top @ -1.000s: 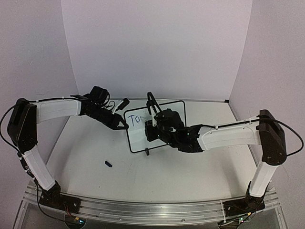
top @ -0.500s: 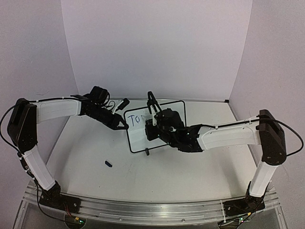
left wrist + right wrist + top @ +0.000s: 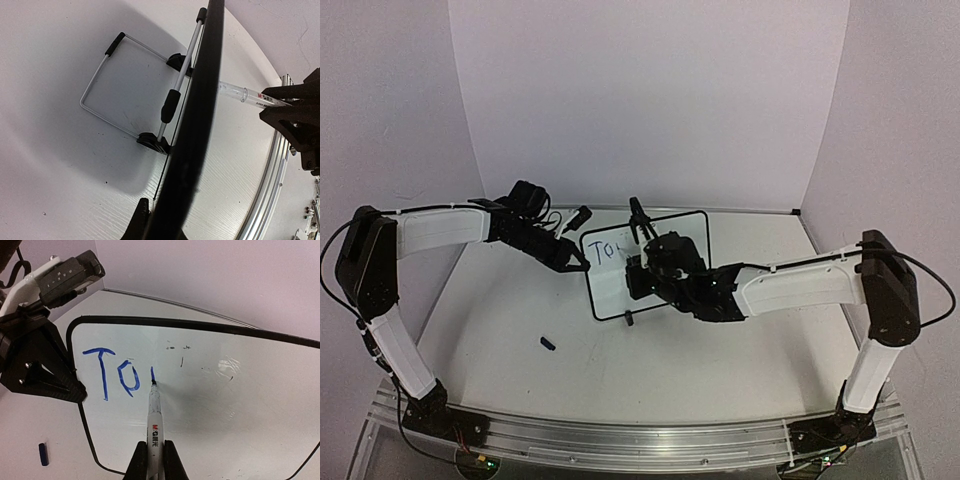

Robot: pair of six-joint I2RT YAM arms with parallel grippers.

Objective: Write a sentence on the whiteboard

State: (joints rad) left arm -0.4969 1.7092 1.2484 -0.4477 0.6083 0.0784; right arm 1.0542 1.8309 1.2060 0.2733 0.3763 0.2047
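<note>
The whiteboard stands upright at the table's middle, and its white face fills the right wrist view. My left gripper is shut on its left edge, and that black frame runs as a blurred band out from between my left gripper jaws. My right gripper is shut on a white marker. The marker's tip touches the board at the foot of a short blue stroke. The sentence reads "To" plus that stroke, in blue, and its lettering also shows from above beside my right gripper.
A small blue cap lies on the table left of the board, also low in the right wrist view. The board's wire stand props it from behind. An aluminium rail runs along the near edge. Walls close the back and sides.
My right gripper has shifted slightly with the marker against the board. The left arm and the board have not moved.
</note>
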